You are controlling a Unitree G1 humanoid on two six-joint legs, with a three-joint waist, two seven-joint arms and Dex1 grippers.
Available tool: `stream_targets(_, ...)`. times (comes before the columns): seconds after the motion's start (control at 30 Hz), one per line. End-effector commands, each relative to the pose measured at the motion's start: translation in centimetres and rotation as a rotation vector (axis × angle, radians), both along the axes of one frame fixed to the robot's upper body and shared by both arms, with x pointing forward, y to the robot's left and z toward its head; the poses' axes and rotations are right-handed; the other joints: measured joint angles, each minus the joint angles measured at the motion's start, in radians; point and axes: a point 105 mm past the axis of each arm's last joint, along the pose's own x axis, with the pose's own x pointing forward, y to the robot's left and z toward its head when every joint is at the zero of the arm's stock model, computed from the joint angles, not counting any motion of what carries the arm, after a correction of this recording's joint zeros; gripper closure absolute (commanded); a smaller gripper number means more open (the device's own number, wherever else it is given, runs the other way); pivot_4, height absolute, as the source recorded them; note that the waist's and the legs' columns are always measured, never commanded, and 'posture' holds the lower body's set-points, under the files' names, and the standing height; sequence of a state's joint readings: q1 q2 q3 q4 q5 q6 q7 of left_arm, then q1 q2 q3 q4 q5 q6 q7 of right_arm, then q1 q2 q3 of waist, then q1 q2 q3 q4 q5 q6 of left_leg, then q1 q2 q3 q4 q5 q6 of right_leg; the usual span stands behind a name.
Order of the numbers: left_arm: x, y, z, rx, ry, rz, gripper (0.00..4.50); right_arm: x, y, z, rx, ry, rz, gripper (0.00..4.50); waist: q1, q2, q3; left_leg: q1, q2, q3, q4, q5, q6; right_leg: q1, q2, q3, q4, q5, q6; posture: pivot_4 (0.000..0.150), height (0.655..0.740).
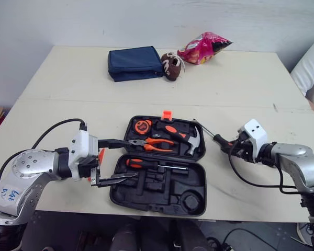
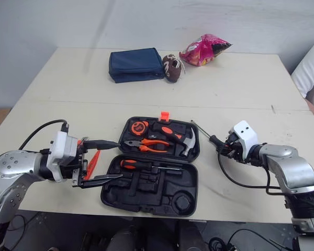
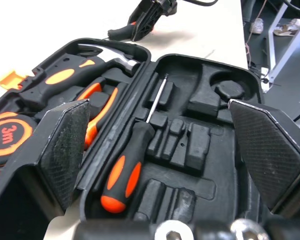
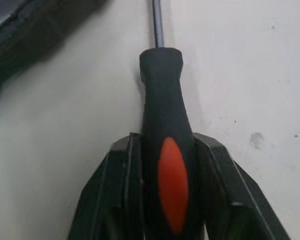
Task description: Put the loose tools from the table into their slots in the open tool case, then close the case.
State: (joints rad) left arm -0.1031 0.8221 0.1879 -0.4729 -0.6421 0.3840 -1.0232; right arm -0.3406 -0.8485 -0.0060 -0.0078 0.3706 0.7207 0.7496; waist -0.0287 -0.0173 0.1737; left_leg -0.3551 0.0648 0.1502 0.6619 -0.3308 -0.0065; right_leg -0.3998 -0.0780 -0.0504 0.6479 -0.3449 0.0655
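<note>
- Pale table (image 1: 68, 78) bears the open tool case (image 1: 158, 207), black moulded plastic.
- Right gripper (image 1: 231, 147) clamps the loose screwdriver (image 4: 165, 115) by its rounded black-and-orange handle, beside the case (shaft seemingly on the table).
- Left gripper (image 1: 132, 159) gapes wide at the case's left edge.
- Next, probably: lift it and align it with a long slot.

wall (image 1: 146, 21): plain white | table (image 1: 240, 83): pale beige, seam across
</note>
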Motion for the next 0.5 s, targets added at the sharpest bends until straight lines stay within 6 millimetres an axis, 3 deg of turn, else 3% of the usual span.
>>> stream_targets(0.03, -0.5, -0.5, 2.0, -0.039, -0.136, -0.036, 0.00, 0.5, -0.9, 1.5, -0.030, -0.097, -0.021, 3.46, 0.001, 0.000, 0.000, 0.000, 0.000, 0.000, 0.000, 0.000, 0.000, 0.000, 0.000, 0.000, 0.000, 0.000, 0.000, 0.150, 0.7400)
stream_targets(0.07, -0.5, -0.5, 2.2, -0.047, -0.138, -0.036, 0.00, 0.5, -0.9, 1.7, -0.034, -0.112, -0.018, 3.46, 0.000, 0.000, 0.000, 0.000, 0.000, 0.000, 0.001, 0.000, 0.001, 0.000, 0.000, 0.000, 0.000, 0.000, 0.000, 0.150, 0.7400)
stream_targets(0.17, -1.1, -0.5, 2.7, -0.004, -0.153, -0.105, 0.00, 0.6, 0.1, 5.8, -0.032, -0.236, 0.122, 3.46, 0.001, 0.002, 0.002, 0.000, 0.000, 0.000, 0.001, 0.000, 0.001, 0.000, 0.000, 0.000, 0.000, 0.000, 0.001, 0.150, 0.7400)
stream_targets(0.3, -0.8, 1.6, 1.8, 0.085, -0.151, -0.072, 0.00, -1.9, 5.6, 8.2, -0.047, -0.243, 0.485, 3.46, -0.011, 0.007, 0.005, 0.000, 0.000, 0.001, 0.000, -0.001, 0.001, 0.000, 0.001, 0.000, 0.000, 0.000, 0.001, 0.150, 0.7400)
stream_targets(0.4, -1.5, 2.7, 1.2, 0.105, -0.104, -0.074, 0.00, -3.3, 8.2, 8.5, -0.011, -0.208, 0.601, 3.46, -0.015, 0.006, 0.005, 0.001, 0.003, 0.000, -0.001, -0.001, -0.002, 0.000, 0.004, 0.000, 0.000, -0.001, -0.001, 0.150, 0.7400)
stream_targets(0.5, -1.9, 3.8, 0.7, 0.110, -0.033, -0.054, 0.00, -6.4, 11.3, 7.1, 0.004, -0.070, 0.771, 3.46, -0.012, 0.004, 0.006, -0.001, 0.003, -0.001, -0.001, -0.001, -0.002, -0.002, 0.002, -0.001, 0.000, -0.001, -0.002, 0.150, 0.7400)
